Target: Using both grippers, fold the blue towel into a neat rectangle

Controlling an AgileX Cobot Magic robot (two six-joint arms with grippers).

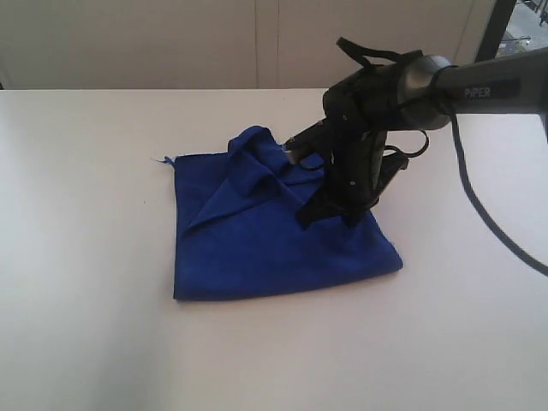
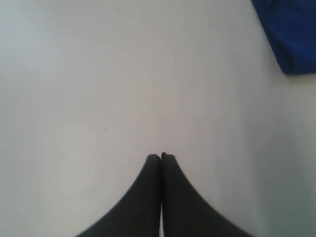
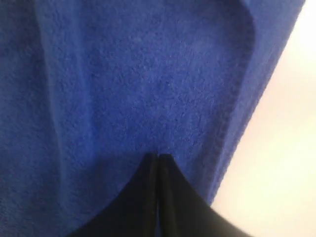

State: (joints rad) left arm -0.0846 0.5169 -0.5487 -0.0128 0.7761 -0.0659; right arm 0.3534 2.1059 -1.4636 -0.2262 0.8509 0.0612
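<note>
The blue towel point(image 1: 257, 248) lies on the white table point(image 1: 77, 257), roughly square, with a diagonal fold and a raised bunch at its far edge. A small blue loop point(image 1: 164, 159) sticks out at its far left corner. My right gripper point(image 1: 330, 214) points down onto the towel's right part. In the right wrist view that gripper point(image 3: 158, 155) is shut, its tips against the towel point(image 3: 123, 74) near a hem, with no cloth seen between the jaws. My left gripper point(image 2: 161, 155) is shut over bare table, with a towel corner point(image 2: 291, 34) off to one side. The exterior view does not show the left arm.
A pale wall point(image 1: 171, 43) runs behind the table's far edge. The right arm's black cable point(image 1: 479, 205) loops down over the table at the right. A dark frame post point(image 1: 497, 26) stands at the back right.
</note>
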